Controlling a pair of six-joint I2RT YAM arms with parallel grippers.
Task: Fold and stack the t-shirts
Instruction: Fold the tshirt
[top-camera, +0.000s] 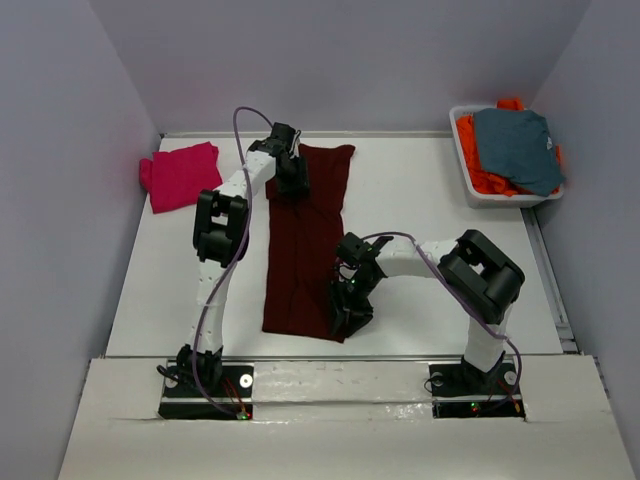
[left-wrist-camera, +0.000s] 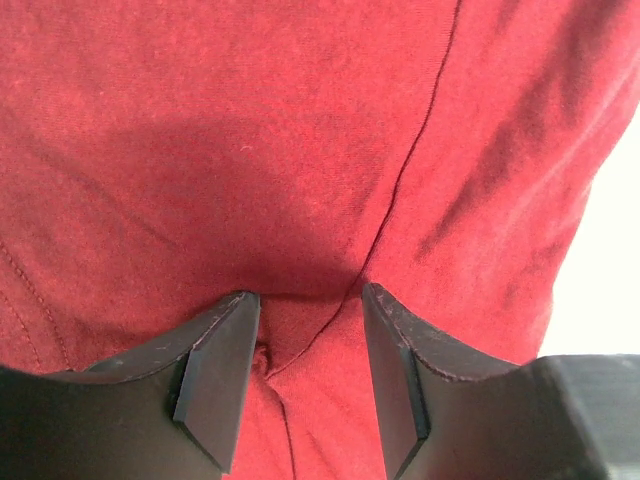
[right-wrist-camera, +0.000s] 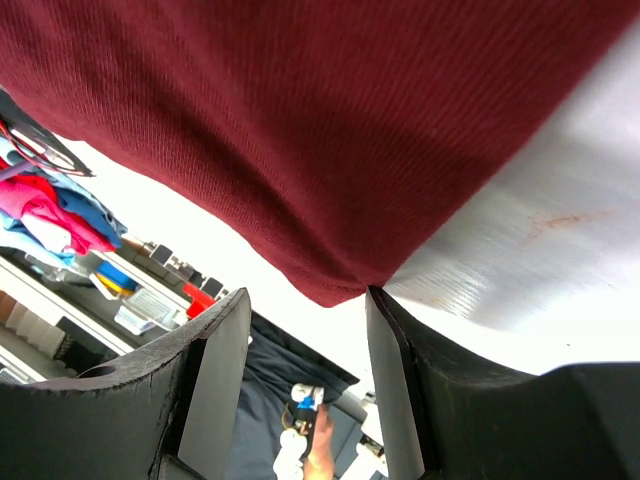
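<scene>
Left arm is stretched far up the bench (top-camera: 409, 283) with its elbow raised, and the left gripper (top-camera: 291, 178) points nose-down on the far end of the maroon t-shirt (top-camera: 305, 250). Right arm is doubled back, forearm reaching left, with the right gripper (top-camera: 351, 318) down at the shirt's near right corner. The maroon t-shirt lies mid-bench as a long narrow strip running far to near. Left wrist view: jaws spread, tips at the cloth, a small pucker between them, nothing pinched. A dark seam (left-wrist-camera: 420, 150) runs up from the gap. Right wrist view: jaws spread, with the shirt's corner right at the gap, touching neither side as far as I can tell, bare bench beside it. Only the overhead shows the rest. A pink t-shirt (top-camera: 180, 175) sits far left, well apart from the maroon one. A white bin (top-camera: 520, 198) far right holds a grey-blue garment (top-camera: 515, 148) on top of an orange garment (top-camera: 478, 165). From above, the left forearm covers the strip's far left edge and the right gripper hides the near right corner.
</scene>
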